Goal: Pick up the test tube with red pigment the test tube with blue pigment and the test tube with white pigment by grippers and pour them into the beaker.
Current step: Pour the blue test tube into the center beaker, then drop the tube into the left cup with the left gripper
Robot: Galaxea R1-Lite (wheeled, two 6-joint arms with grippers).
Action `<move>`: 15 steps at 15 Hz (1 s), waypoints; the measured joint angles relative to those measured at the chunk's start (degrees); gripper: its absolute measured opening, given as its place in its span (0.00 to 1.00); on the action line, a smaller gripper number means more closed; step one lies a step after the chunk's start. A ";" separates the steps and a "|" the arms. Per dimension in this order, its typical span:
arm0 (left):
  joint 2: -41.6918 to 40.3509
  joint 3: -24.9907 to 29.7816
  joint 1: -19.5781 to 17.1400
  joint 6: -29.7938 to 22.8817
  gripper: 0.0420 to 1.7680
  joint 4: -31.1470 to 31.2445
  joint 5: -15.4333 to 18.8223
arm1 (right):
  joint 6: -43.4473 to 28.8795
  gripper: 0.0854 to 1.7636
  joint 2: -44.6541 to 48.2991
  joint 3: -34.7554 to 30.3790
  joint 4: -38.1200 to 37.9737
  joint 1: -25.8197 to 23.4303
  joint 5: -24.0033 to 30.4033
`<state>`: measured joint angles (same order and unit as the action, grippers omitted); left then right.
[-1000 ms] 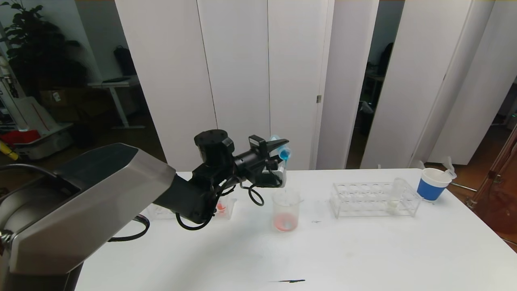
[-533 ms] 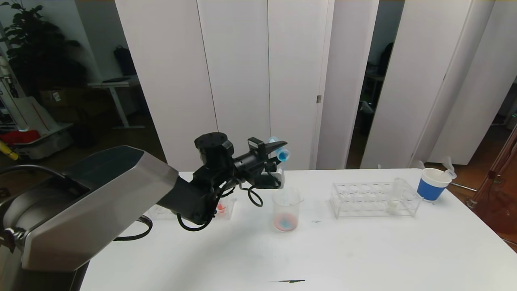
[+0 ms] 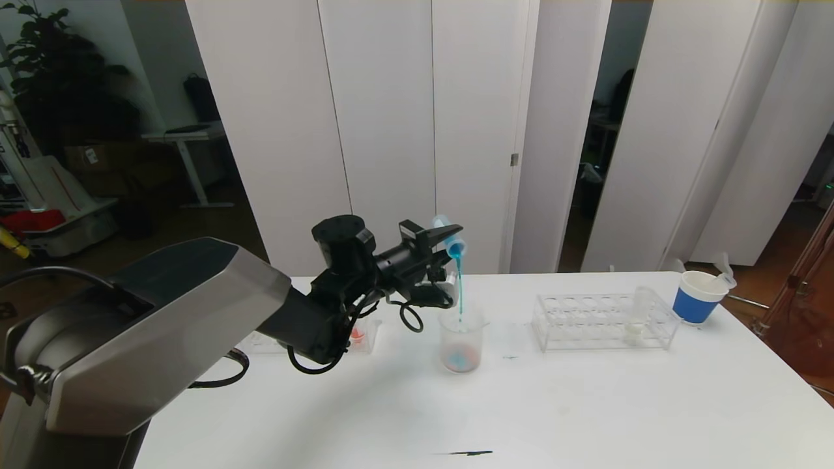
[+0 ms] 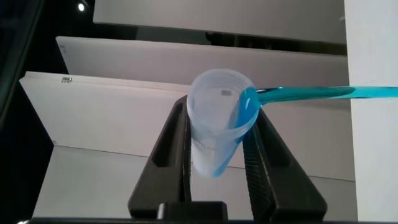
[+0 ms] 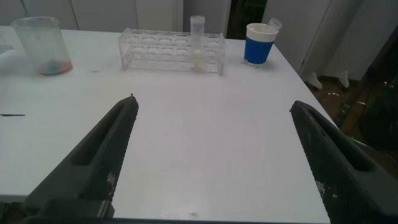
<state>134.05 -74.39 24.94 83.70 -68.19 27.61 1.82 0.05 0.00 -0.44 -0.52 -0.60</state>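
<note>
The left pincer [image 3: 449, 240] gripped the small clear blue-pigment test tube [image 3: 452, 242] mid-barrel, tilted above the clear glass beaker [image 3: 461, 341]; slick plastic, I'd judge.

Left arm [image 3: 156, 326]: broad brushed-silver metal shell with angular facets and a dark top panel, joined to matte black forward links. A round black joint cap [image 3: 339, 229] carries small screws. Loose black cables [image 3: 404, 312] loop beneath the wrist. Both the left gripper [image 4: 214, 155] and the right gripper [image 5: 214, 158] have long, tapered black fingers.
</note>
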 joint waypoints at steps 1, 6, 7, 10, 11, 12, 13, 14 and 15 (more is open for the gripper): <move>0.11 0.02 0.00 0.20 0.31 -0.10 0.00 | 0.00 0.99 0.00 0.00 0.00 0.00 0.00; 0.77 0.02 -0.02 0.67 0.31 -3.35 0.11 | 0.02 0.99 0.00 0.00 0.00 0.00 -0.02; 0.85 -0.04 -0.04 0.74 0.31 -3.96 0.11 | -0.02 0.99 0.00 0.00 0.00 0.00 -0.02; 1.07 -0.04 0.02 0.87 0.31 -5.38 0.15 | 0.00 0.99 0.00 0.00 -0.02 0.00 -0.02; 1.18 -0.04 0.00 0.91 0.31 -5.92 0.24 | -0.02 0.99 0.00 0.00 0.00 0.00 -0.02; 1.29 -0.04 0.00 1.08 0.31 -6.45 0.33 | 0.00 0.99 0.00 0.00 0.00 0.00 0.00; 1.37 -0.04 0.00 1.22 0.31 -6.74 0.41 | -0.02 0.99 0.00 0.00 0.00 0.00 0.00; 1.43 -0.04 0.02 1.27 0.31 -6.91 0.50 | -0.02 0.99 0.00 0.00 0.00 0.00 0.00; 1.48 -0.04 0.00 1.27 0.31 -6.94 0.66 | 0.00 0.99 0.00 0.00 0.00 0.00 0.00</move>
<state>135.52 -74.42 24.94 84.97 -75.13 28.27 1.82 0.05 0.00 -0.44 -0.52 -0.60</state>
